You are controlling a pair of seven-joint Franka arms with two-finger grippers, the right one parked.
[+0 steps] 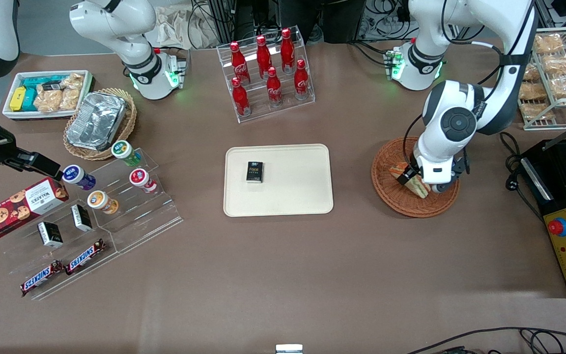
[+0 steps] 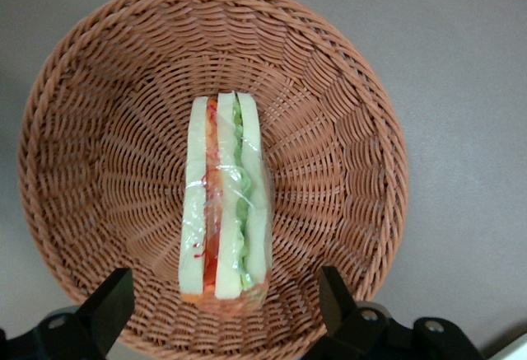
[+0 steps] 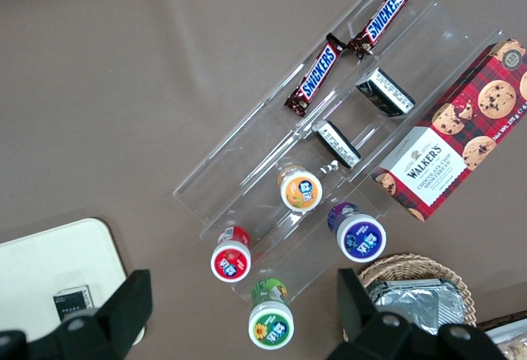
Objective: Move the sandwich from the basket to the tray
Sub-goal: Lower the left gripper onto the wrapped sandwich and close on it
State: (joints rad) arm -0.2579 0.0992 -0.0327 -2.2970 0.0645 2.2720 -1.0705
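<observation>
The gripper (image 2: 222,310) is held low over the wicker basket (image 2: 346,129), jaws spread wide and holding nothing. The wrapped sandwich (image 2: 224,199) is seen standing on edge in the basket, between the two open fingers (image 2: 107,306), touching neither.

Front view overhead; left wrist view near basket (image 2: 346,113).
</observation>
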